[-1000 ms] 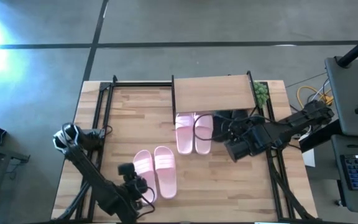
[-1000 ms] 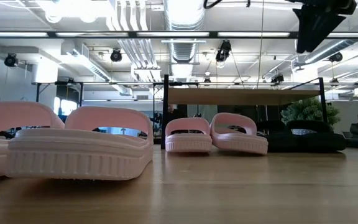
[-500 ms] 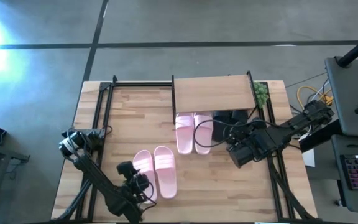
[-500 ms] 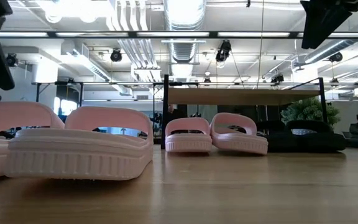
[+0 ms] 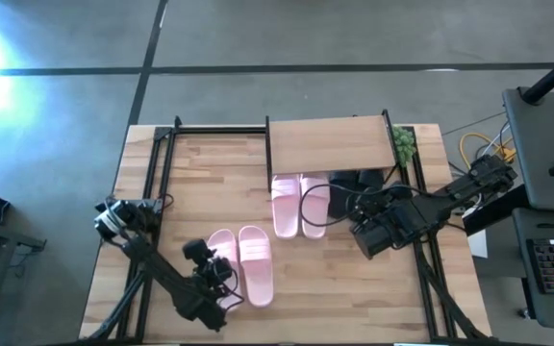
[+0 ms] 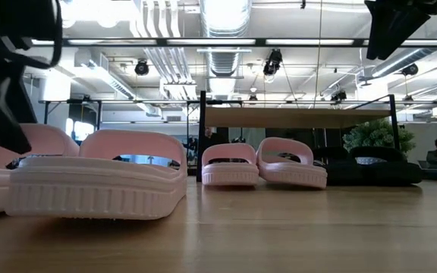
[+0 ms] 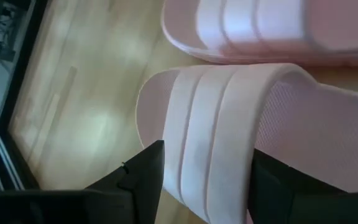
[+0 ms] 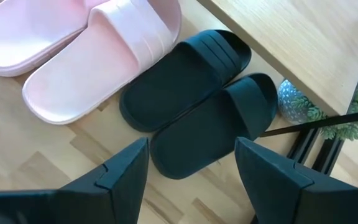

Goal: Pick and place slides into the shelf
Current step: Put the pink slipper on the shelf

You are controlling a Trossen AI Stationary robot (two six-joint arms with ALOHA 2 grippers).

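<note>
Four light pink broad-strapped slides: one pair (image 5: 241, 262) out on the table, another pair (image 5: 299, 202) at the shelf's edge. Two black slides (image 8: 210, 102) lie together. One light-wood shelf on black legs (image 5: 330, 142).

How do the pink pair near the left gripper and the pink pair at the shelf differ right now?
The front pink pair lies out on the open table; the rear pink pair sits with its toe ends under the shelf. The left gripper stands open astride the strap of one front slide; no gripper is at the rear pair, the right gripper hanging open above the black slides. Both pairs lie side by side, upright.
</note>
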